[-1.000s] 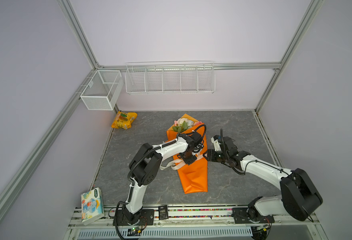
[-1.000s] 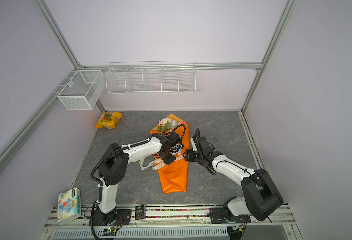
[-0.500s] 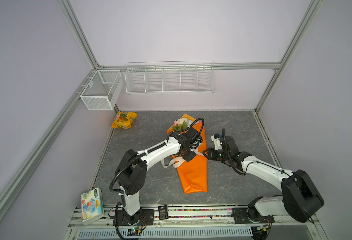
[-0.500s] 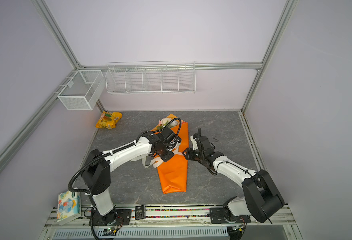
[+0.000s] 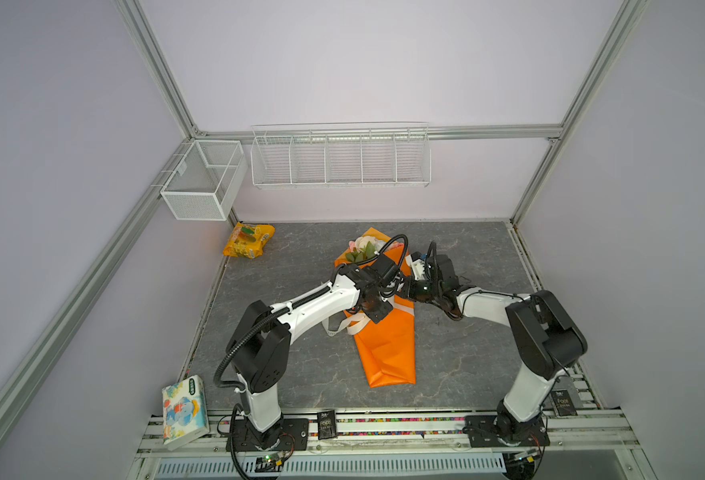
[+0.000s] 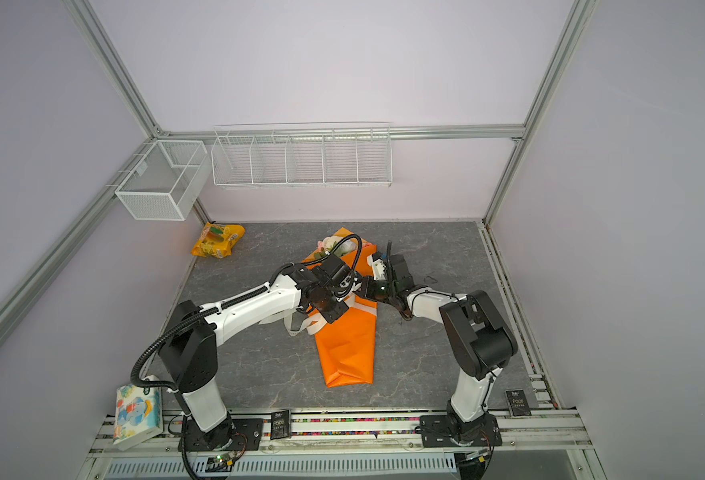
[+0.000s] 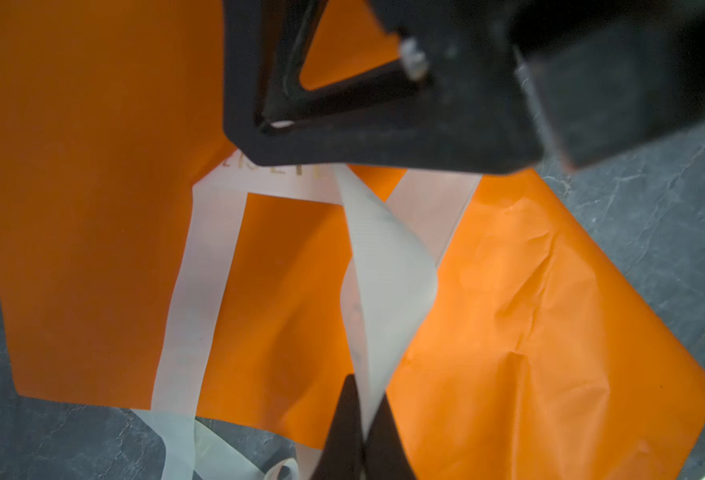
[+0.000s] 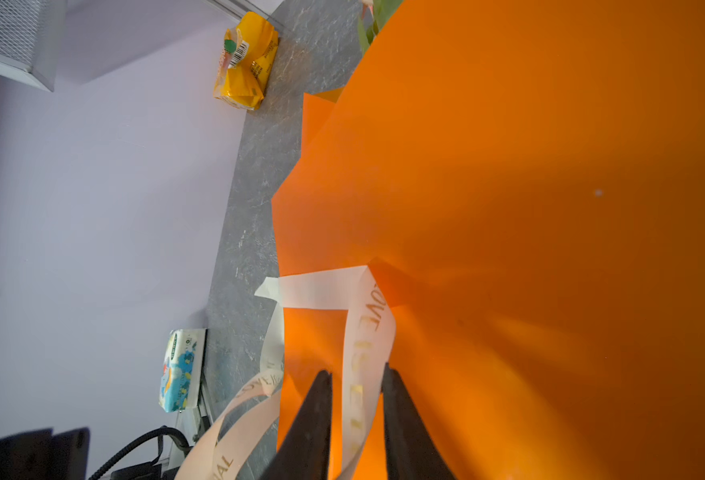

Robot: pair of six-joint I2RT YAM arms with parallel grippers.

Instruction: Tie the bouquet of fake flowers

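Observation:
The bouquet of fake flowers (image 5: 388,349) (image 6: 346,345) lies in its orange paper wrap mid-table, with the blooms (image 5: 365,247) at the far end. A cream ribbon (image 7: 384,270) (image 8: 365,332) with gold lettering crosses the wrap's middle. My left gripper (image 7: 363,395) (image 5: 384,299) is shut on a strand of that ribbon just above the wrap. My right gripper (image 8: 357,378) (image 5: 404,289) faces it at the wrap's right edge. Its jaws stand a little apart with another ribbon strand between them. In both top views the fingertips are hidden under the wrists.
A yellow snack packet (image 5: 249,241) lies at the far left corner. A tissue pack (image 5: 184,411) stands at the front left edge. Two white wire baskets (image 5: 340,156) (image 5: 203,178) hang on the walls. Loose ribbon ends (image 5: 342,328) trail left of the wrap.
My left arm has shifted its elbow while its gripper stayed over the bouquet's middle, closing on the ribbon. My right gripper has edged toward it and its jaws have narrowed.

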